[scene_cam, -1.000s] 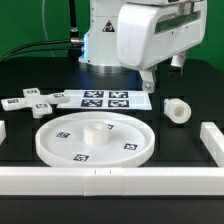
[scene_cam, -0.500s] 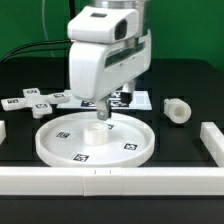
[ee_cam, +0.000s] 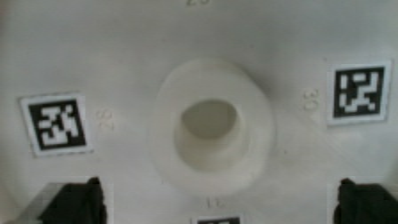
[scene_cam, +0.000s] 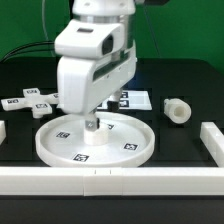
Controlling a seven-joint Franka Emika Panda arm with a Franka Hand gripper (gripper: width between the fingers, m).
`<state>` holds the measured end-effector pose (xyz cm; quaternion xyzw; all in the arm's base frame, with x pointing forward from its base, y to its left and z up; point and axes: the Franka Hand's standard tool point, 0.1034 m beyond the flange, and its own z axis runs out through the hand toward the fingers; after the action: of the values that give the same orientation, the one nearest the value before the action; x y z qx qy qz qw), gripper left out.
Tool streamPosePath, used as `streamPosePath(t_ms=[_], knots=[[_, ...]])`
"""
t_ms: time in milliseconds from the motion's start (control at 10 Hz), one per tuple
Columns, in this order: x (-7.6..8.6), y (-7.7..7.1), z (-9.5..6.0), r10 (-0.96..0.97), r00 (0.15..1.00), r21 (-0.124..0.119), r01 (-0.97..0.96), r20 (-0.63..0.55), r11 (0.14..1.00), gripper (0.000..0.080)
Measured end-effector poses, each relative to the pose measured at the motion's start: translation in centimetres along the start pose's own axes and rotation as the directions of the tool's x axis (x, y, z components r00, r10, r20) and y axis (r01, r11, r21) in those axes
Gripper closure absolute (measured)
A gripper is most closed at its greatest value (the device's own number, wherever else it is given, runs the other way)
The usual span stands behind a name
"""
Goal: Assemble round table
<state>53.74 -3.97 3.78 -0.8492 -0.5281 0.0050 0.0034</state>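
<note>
The large rimmed round disc (scene_cam: 95, 141) lies flat on the black table, tags on its face. My gripper (scene_cam: 93, 122) hangs straight over its raised middle hub, fingertips just above it. In the wrist view the hub with its hole (ee_cam: 212, 122) fills the middle, with tags on both sides of it. The two dark fingertips (ee_cam: 75, 202) stand wide apart, open and empty. The short cylindrical leg (scene_cam: 177, 110) lies at the exterior view's right. The cross-shaped foot (scene_cam: 33, 101) lies at the exterior view's left.
The marker board (scene_cam: 134, 99) lies behind the disc, partly hidden by the arm. Long white bars run along the front (scene_cam: 110, 179) and at the exterior view's right (scene_cam: 212, 139).
The arm has swung from the back toward the exterior view's left and front and come down over the disc's hub. The parts have not moved.
</note>
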Motion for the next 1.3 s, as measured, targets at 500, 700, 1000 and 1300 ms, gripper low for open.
streamPosePath(t_ms=[500, 700, 1000, 1300], knots=[[-0.6, 0.4, 2.3, 0.013, 1.000, 0.017, -0.013, 0.002, 1.000, 0.0150], [-0.6, 0.4, 2.3, 0.014, 1.000, 0.016, -0.014, 0.001, 1.000, 0.0161], [-0.6, 0.4, 2.3, 0.014, 1.000, 0.016, -0.014, 0.001, 1.000, 0.0394], [-0.6, 0.4, 2.3, 0.014, 1.000, 0.016, -0.014, 0.001, 1.000, 0.0394]])
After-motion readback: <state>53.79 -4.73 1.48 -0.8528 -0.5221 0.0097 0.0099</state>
